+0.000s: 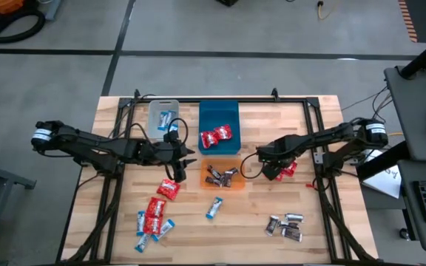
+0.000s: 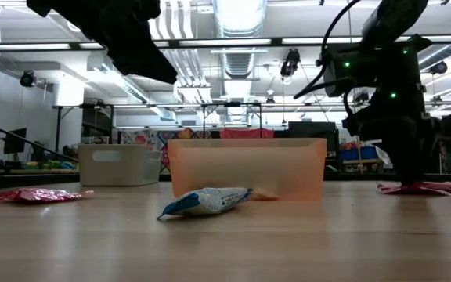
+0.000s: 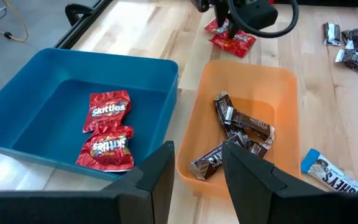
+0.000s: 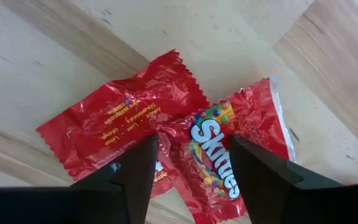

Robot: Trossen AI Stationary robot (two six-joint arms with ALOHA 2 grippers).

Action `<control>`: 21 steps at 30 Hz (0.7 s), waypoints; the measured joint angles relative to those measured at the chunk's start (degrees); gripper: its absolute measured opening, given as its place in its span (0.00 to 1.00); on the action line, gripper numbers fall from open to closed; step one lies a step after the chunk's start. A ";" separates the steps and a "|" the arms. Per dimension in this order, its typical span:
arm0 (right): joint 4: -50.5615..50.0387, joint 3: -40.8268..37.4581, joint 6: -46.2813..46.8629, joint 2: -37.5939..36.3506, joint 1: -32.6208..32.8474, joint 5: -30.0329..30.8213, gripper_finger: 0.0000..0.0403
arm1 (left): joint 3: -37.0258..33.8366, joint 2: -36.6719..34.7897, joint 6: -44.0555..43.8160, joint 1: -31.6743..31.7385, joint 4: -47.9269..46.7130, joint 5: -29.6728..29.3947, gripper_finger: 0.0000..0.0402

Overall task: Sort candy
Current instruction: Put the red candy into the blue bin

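Two red candies (image 4: 166, 137) lie overlapping on the table right of the orange bin (image 1: 222, 175). My right gripper (image 4: 191, 168) points down over them, open, with one finger on either side of the upper packet. In the low view it (image 2: 408, 178) stands just above these candies (image 2: 423, 188). My left gripper (image 3: 197, 168) is open with nothing between its fingers. It hangs in the air (image 1: 186, 154) by the near rims of the blue bin (image 3: 17, 93) and the orange bin. Two red candies (image 3: 107, 130) lie in the blue bin, and brown candies (image 3: 235, 134) in the orange one. My right gripper comes from above, pointing down, with its fingers (image 4: 135, 171) on either side of the middle (image 4: 194, 146) of the upper red candy. The candy lies flat on the table, partly over the second one. Whether the fingertips touch the wrapper, I cannot tell.
A clear bin (image 1: 163, 114) at the far left holds blue-and-white candies. Red candies (image 1: 157, 203) and blue-and-white ones (image 1: 150, 230) lie at the near left. One blue-and-white candy (image 1: 214, 207) lies before the orange bin, and brown ones (image 1: 285, 225) at the near right.
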 joint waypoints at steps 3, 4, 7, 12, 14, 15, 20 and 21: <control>0.52 -0.07 -0.12 1.05 -0.02 0.51 0.43 | -0.01 0.00 0.00 0.00 0.33 0.00 0.30; 0.82 -0.07 -0.18 1.14 -0.10 0.65 0.40 | -0.01 0.00 0.00 0.00 0.41 0.00 0.30; 1.49 -0.09 -0.22 0.92 -0.13 1.09 0.29 | -0.01 0.00 0.00 0.02 0.44 0.00 0.30; 1.09 -0.12 -0.93 0.32 -0.13 3.00 0.06 | -0.01 0.00 0.00 0.00 0.46 0.00 0.30; 1.05 -0.17 -1.70 -0.02 -0.09 3.52 0.04 | -0.04 0.00 0.00 0.02 0.46 0.00 0.30; 0.92 -0.22 -2.19 -0.32 -0.11 3.40 0.03 | -0.04 0.00 0.00 0.00 0.44 0.00 0.30; -0.17 -0.25 -2.49 -5.00 -0.13 3.75 0.02 | -0.06 0.00 -0.01 0.01 0.41 0.00 0.30; -0.81 -0.11 -2.03 -6.46 -0.13 4.67 0.02 | -0.06 0.00 -0.01 0.02 0.42 0.00 0.30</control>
